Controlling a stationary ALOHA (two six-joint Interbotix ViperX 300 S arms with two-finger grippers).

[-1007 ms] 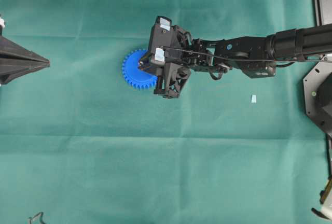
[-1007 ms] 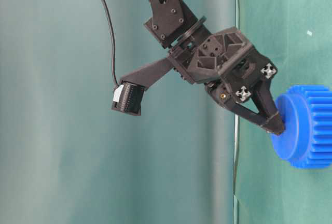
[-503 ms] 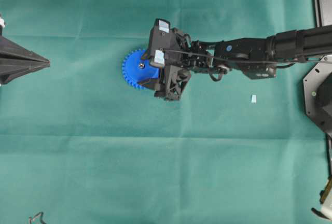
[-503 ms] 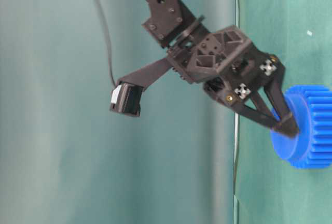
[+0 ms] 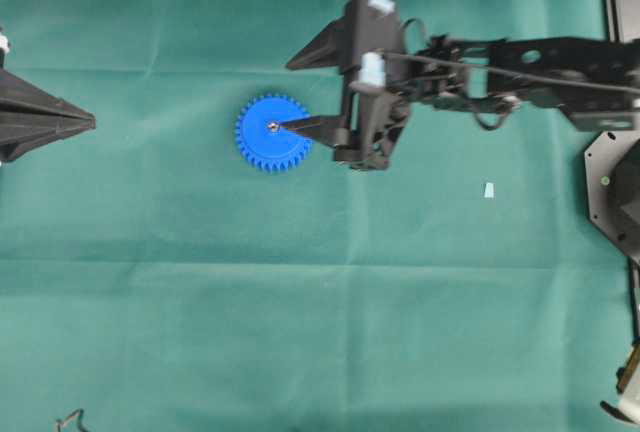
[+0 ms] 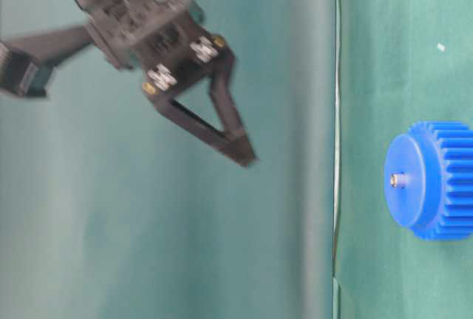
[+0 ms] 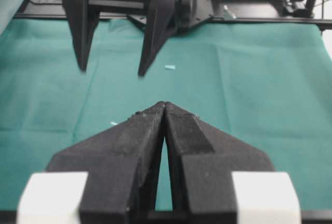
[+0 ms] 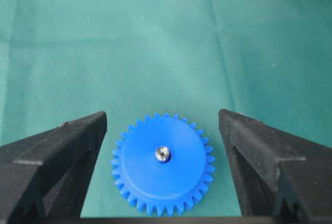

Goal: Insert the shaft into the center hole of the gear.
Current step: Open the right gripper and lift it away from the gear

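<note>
The blue gear (image 5: 262, 144) lies flat on the green cloth, left of centre. The silvery shaft (image 5: 272, 126) stands in the middle of its hub, filling the center hole, with its tip just proud of the hub (image 6: 395, 180). In the right wrist view the gear (image 8: 155, 177) and shaft (image 8: 162, 154) sit between my spread fingers. My right gripper (image 5: 286, 94) is open and empty, raised well above the gear (image 6: 436, 201) in the table-level view (image 6: 240, 149). My left gripper (image 5: 90, 122) is shut and empty at the far left (image 7: 164, 105).
A small pale scrap (image 5: 488, 190) lies on the cloth right of the gear, also in the left wrist view (image 7: 169, 67). Black frame parts (image 5: 612, 182) stand at the right edge. The right gripper's fingers (image 7: 155, 27) hang in front of the left wrist camera.
My right gripper has opened, let go of the shaft in the gear's hub, and risen up and to the right, away from the gear. The left arm has not moved.
</note>
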